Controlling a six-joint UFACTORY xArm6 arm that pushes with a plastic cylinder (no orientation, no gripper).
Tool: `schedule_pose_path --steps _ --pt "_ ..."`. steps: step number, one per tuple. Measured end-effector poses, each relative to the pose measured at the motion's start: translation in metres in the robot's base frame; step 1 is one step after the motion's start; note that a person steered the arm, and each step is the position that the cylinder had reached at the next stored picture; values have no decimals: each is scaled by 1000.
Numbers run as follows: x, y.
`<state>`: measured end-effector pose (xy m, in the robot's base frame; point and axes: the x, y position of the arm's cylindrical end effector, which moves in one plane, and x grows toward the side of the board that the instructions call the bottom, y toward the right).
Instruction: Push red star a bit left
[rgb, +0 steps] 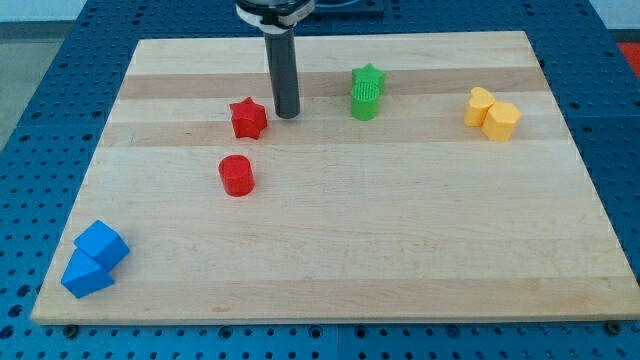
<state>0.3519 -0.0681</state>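
No claw on this rig: your tip (288, 114) sits just right of the red star (248, 118), probably light, rigid and prone to spin, so push its right side centrally.

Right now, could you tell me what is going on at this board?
A single arm with a dark rod is working on a wooden board of small blocks. My tip sits just to the view's right of the red star, close beside it, placed to push it leftward. A red cylinder lies below the star. Two green blocks sit to the right, two yellow blocks further right, and two blue blocks at bottom left.
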Motion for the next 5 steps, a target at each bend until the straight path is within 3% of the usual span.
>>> schedule_pose_path --steps 5 --pt "17 -38"
